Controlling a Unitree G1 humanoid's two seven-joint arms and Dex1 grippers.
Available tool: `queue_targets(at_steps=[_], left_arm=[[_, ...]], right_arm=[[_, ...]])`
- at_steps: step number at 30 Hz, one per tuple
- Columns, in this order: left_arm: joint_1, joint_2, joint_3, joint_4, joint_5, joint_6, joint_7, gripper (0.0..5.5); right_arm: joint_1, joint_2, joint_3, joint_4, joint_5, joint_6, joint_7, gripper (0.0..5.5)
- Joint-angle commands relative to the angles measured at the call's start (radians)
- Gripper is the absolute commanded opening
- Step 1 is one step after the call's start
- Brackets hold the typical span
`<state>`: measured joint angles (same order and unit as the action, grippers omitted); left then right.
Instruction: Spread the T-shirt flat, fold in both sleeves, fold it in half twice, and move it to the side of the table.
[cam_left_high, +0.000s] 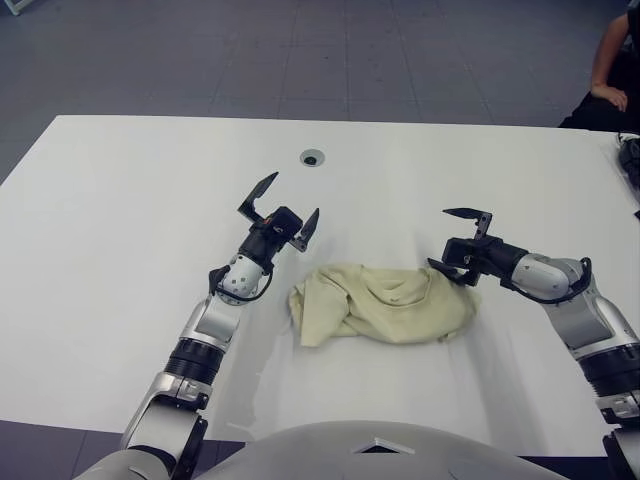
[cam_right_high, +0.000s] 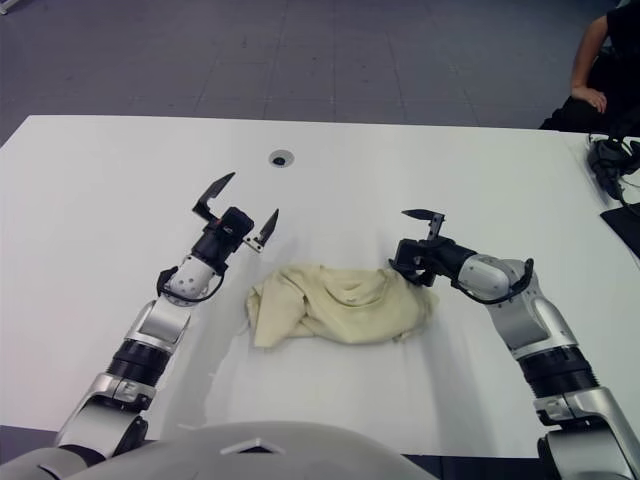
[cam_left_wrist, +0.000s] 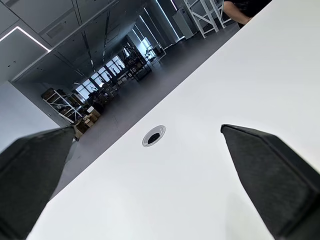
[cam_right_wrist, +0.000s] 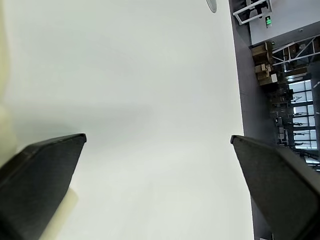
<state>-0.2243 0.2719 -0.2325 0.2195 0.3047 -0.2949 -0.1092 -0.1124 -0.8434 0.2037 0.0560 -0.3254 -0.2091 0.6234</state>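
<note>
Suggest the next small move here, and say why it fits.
Probably the right gripper should dip and close on the nearest edge of the T-shirt. The T-shirt lies crumpled on the table, not yet spread; that gripper is open at its right end, while the open left gripper sits apart from it.

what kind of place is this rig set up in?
Probably a big lab or workshop hall: a white table with a cable grommet, grey tiled floor, and storage racks down a long open-ceiling room.

Plain pale yellow T-shirt (cam_left_high: 385, 303), white table (cam_left_high: 120, 220), dark grey tiled floor (cam_left_high: 300, 50), black left gripper (cam_left_high: 293, 197), black right gripper (cam_left_high: 440, 237)
</note>
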Motion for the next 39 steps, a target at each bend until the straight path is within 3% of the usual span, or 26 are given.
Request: queue_targets(at_steps=[1,8,15,26,35,39], left_arm=[[0.013,-0.005,0.012,-0.027,-0.037,0.025,-0.038,5.37],[0.086,0.033,-0.078,-0.056,-0.063,0.062,-0.237,5.37],[0.160,0.110,-0.169,-0.105,-0.092,0.097,-0.456,5.37],[0.169,0.175,-0.156,-0.151,-0.098,0.099,-0.511,5.37],[0.261,0.265,-0.124,-0.409,-0.204,0.171,-0.623,5.37],[0.216,0.250,-0.097,-0.408,-0.270,0.205,-0.649,5.37]], right_arm=[[0.081,-0.046,0.002,-0.041,0.029,-0.027,0.075,5.40],[0.030,-0.001,-0.044,-0.009,0.037,-0.065,-0.006,5.40],[0.036,0.002,-0.111,-0.012,0.163,-0.088,0.032,5.40],[0.160,-0.006,-0.094,-0.046,0.168,-0.112,0.081,5.40],[0.243,-0.015,-0.121,-0.139,0.206,-0.078,0.119,5.40],[0.220,0.022,-0.157,-0.144,0.256,-0.053,0.097,5.40]])
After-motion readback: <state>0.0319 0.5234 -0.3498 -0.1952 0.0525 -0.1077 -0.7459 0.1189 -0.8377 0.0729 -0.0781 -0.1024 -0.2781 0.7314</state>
